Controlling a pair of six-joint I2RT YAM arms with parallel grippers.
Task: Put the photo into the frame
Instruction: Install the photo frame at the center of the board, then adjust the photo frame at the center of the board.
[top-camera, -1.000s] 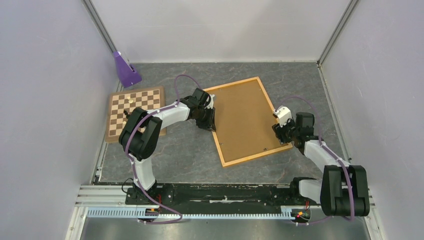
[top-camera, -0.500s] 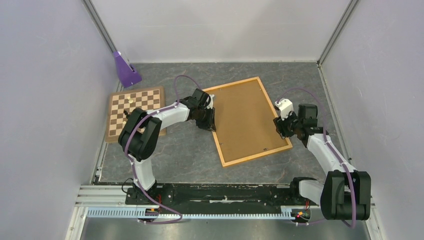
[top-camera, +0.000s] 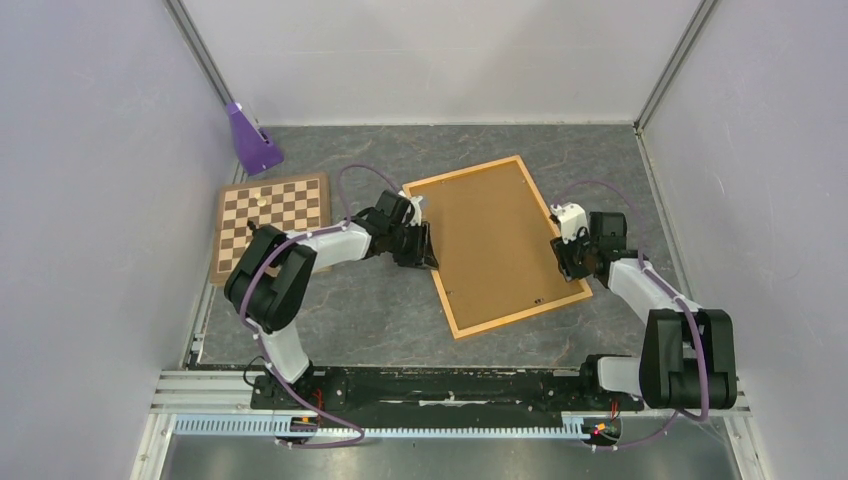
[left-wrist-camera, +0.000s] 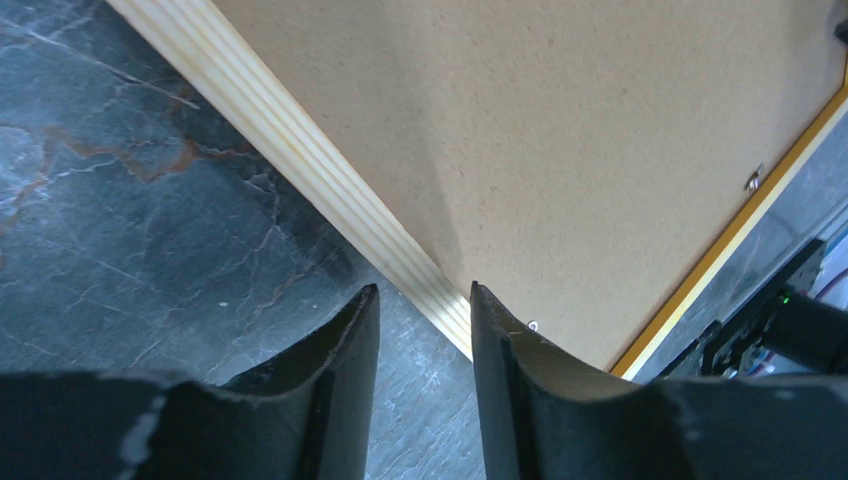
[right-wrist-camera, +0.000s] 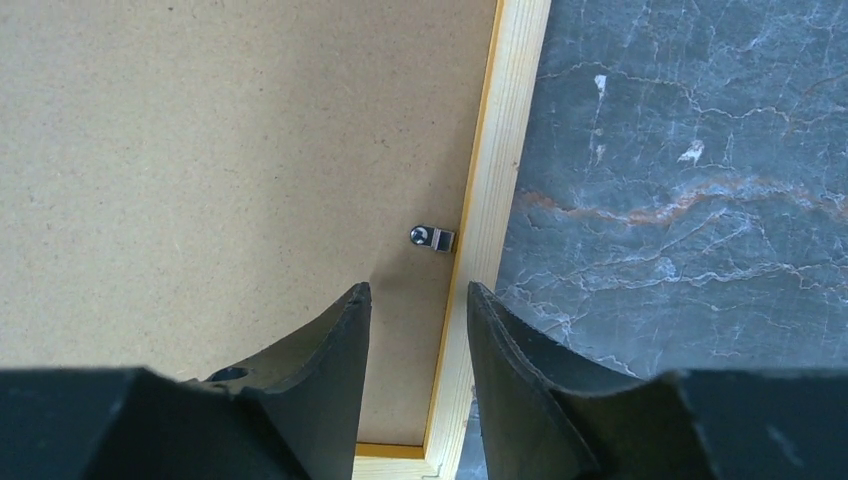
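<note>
Your left gripper (left-wrist-camera: 420, 310) and right gripper (right-wrist-camera: 418, 300) jaws stand parted, empty; brace the frame (top-camera: 495, 245), then swivel the clip (right-wrist-camera: 433, 237) gently.

Both arms low, left claw (left-wrist-camera: 421, 296) and right claw (right-wrist-camera: 418, 291) narrowly parted.

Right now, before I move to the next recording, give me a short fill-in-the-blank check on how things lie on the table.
The frame lies with its fibreboard ____ facing up. The chessboard lies on the frame's ____ side in the top view. The right hand is over the frame's ____ rail, near a small metal clip. Missing words: back; left; right.
</note>
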